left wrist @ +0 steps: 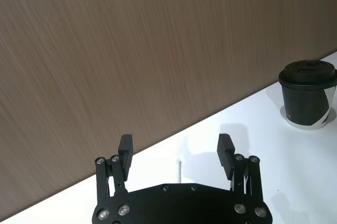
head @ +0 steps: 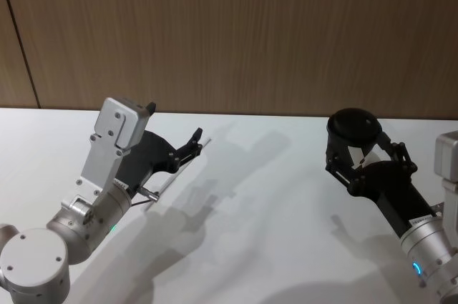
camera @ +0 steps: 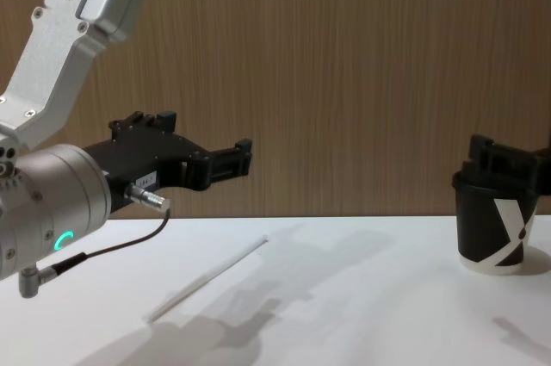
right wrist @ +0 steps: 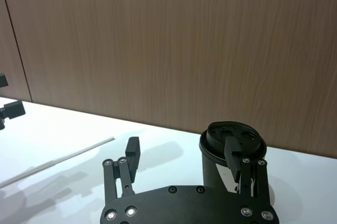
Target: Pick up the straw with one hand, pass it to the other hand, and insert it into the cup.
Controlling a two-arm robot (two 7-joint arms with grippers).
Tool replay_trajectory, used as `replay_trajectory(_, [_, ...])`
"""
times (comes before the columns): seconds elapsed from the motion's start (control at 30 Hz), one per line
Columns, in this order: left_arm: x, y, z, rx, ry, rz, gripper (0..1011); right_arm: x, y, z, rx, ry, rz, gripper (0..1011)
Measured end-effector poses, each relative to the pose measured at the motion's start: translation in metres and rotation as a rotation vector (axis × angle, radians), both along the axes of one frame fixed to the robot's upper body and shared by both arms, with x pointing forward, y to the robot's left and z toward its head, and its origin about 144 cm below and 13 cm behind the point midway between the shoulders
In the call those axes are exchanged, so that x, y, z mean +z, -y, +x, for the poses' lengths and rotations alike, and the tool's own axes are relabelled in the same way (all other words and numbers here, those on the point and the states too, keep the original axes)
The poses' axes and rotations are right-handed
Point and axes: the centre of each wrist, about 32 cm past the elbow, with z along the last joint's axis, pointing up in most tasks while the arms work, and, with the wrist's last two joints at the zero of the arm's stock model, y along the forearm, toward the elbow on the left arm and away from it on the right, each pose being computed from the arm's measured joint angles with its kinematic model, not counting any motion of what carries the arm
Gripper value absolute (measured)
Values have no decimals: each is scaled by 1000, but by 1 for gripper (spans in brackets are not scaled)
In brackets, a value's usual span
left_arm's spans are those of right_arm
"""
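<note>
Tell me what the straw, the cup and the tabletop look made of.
Straw: probably paper or plastic, matte white, thin and straight. Cup: likely paper, matte black with a white printed mark; lid looks moulded plastic, slightly shiny. Tabletop: smooth white laminate, seemingly, showing soft shadows.

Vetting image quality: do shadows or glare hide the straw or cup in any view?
No glare. Chest view: left gripper throws soft shadows beside the straw, which reads clearly. Right wrist view: straw pale on the white table, low contrast. Left wrist view: cup sharp, evenly lit.
</note>
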Motion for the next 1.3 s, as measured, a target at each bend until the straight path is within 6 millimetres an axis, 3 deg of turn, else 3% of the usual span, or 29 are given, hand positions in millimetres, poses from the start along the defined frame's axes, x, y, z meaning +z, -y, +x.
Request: replay_trajectory(1.3, [0, 0, 0, 0, 0, 0, 1003, 0, 0, 0, 0, 0, 0, 1001])
